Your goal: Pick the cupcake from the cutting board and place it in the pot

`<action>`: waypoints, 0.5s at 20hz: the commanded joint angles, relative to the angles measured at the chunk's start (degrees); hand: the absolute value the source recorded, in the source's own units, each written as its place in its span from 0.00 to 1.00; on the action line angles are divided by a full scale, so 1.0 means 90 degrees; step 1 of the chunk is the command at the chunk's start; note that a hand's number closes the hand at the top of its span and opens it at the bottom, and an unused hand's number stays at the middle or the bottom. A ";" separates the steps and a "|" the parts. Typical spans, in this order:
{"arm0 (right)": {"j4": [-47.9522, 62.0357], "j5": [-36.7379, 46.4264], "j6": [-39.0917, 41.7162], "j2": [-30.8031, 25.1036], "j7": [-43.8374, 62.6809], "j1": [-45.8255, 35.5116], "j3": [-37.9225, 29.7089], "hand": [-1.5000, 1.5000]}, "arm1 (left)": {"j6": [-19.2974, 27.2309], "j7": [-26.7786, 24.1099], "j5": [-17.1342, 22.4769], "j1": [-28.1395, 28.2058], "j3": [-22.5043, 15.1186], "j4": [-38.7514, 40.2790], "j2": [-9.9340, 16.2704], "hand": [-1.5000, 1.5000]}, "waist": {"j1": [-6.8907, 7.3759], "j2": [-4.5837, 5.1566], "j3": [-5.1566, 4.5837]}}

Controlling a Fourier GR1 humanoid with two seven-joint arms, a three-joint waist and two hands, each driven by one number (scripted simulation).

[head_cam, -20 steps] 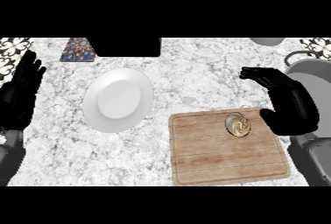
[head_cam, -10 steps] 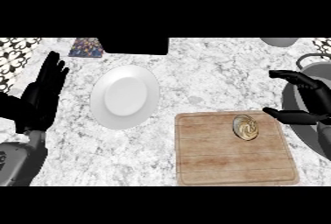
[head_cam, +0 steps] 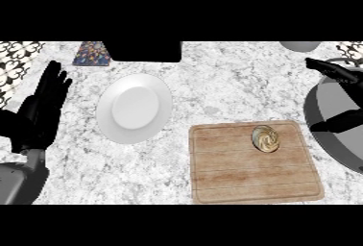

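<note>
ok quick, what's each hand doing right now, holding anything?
Left hand: open, fingers straight, holding nothing.
Right hand: open, holding nothing, away from the cupcake.

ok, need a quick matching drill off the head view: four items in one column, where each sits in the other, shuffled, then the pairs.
Items:
1. cupcake
2. plate
3. left hand
4. pot

Places:
A. far right edge, only partly in view
B. bare counter, left of the cutting board
C. left edge, open, fingers up
D. on the board, near its upper right corner

Pairs: 1-D, 2-B, 3-C, 4-A
</note>
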 commanded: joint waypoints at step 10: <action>-0.1576 0.2130 0.0817 -0.0293 0.1805 -0.0532 0.2014 0.00 | -0.0169 -0.0011 -0.0026 0.0182 0.0231 -0.0004 -0.0009 0.50 | -0.0155 -0.0060 -0.0017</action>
